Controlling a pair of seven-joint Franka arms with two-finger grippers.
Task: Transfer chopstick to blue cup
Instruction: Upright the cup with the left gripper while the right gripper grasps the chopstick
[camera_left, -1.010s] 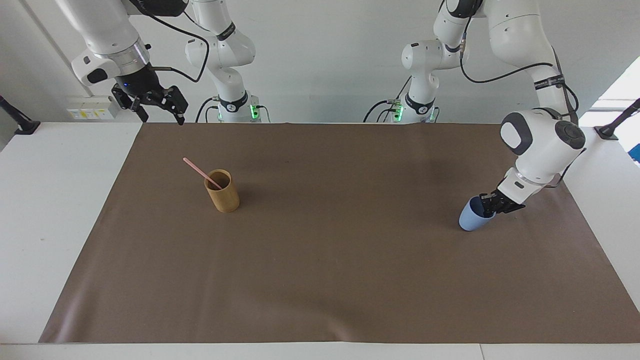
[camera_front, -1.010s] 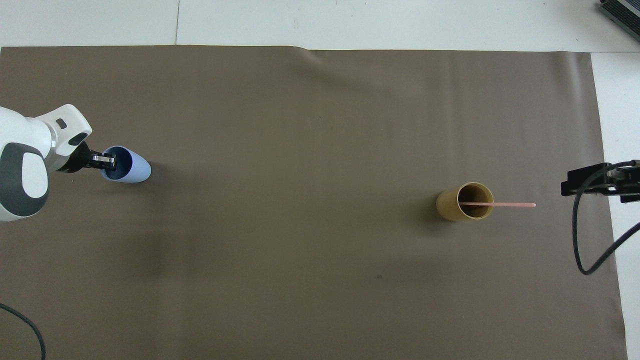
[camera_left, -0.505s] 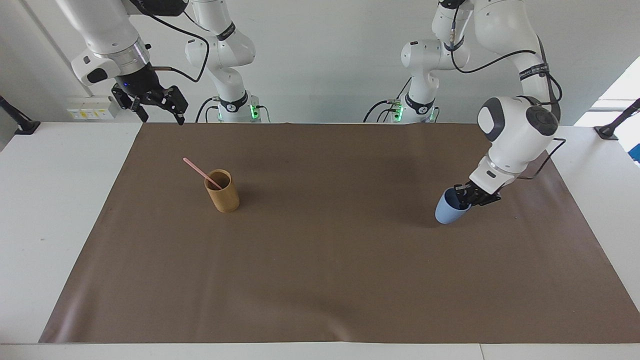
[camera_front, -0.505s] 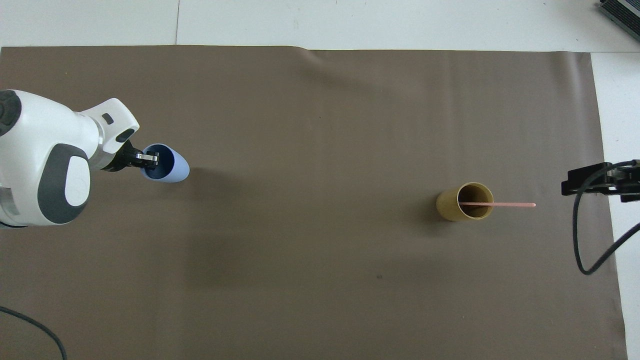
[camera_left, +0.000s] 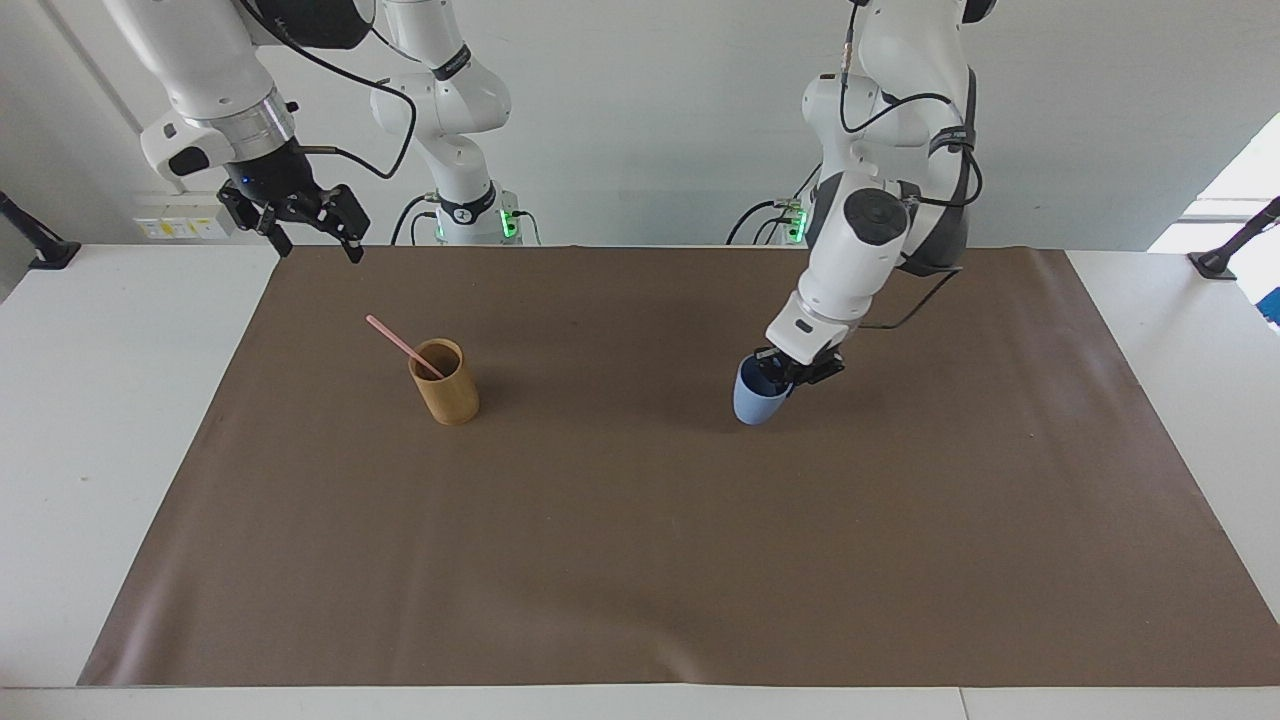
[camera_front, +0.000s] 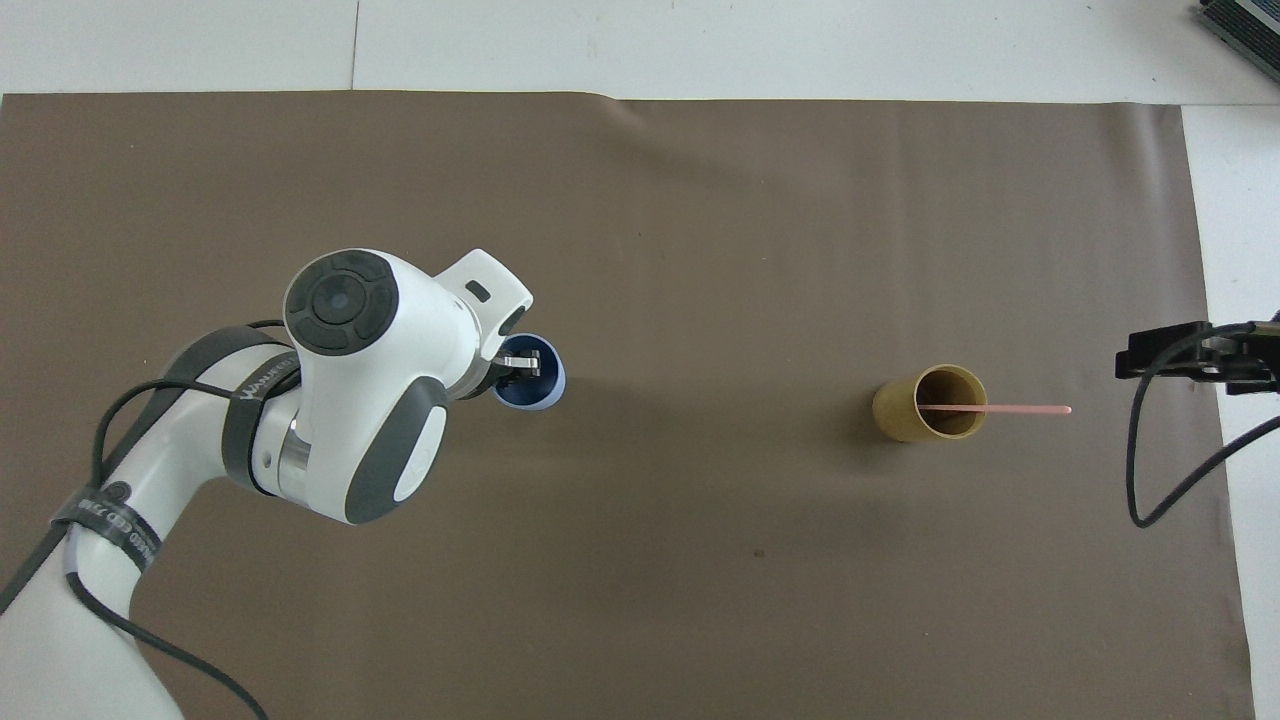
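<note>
Blue cup (camera_left: 758, 398) now nearer the wooden cup (camera_left: 446, 383), left-held

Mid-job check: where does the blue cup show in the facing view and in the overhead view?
Facing view: blue cup right of centre, held at its rim by the left gripper.
Overhead view: blue cup left of centre, partly under the left arm.
Shared landmark: the tan wooden cup with the chopstick in it.

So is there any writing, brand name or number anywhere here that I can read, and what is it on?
Black strap on the left arm: white lettering, too blurred to read.
Blue cup, wooden cup, chopstick, brown mat: no writing shows.
</note>
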